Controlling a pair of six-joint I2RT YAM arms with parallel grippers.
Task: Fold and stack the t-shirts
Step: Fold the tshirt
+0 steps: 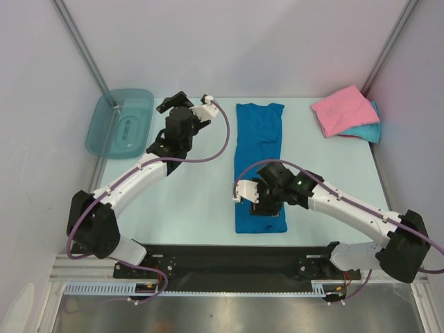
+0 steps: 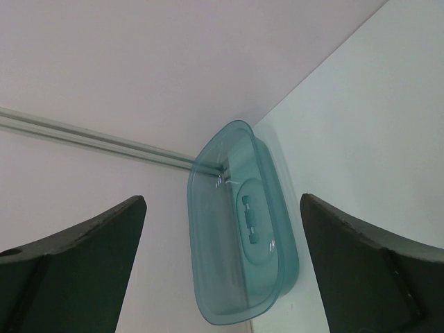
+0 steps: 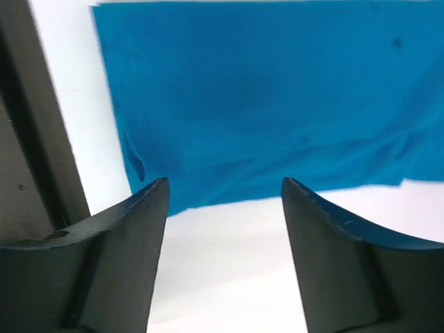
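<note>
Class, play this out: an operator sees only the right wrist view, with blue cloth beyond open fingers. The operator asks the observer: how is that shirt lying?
Observer: The blue shirt is folded into a long strip running near to far.
Operator: Any other shirts?
Observer: A pink shirt lies folded on a turquoise shirt in the far right corner.
Operator: And the other arm?
Observer: The left end effector is open and empty, near the bin at far left.

The deep blue t-shirt is soft matt cloth; the bin glossy translucent teal plastic.
</note>
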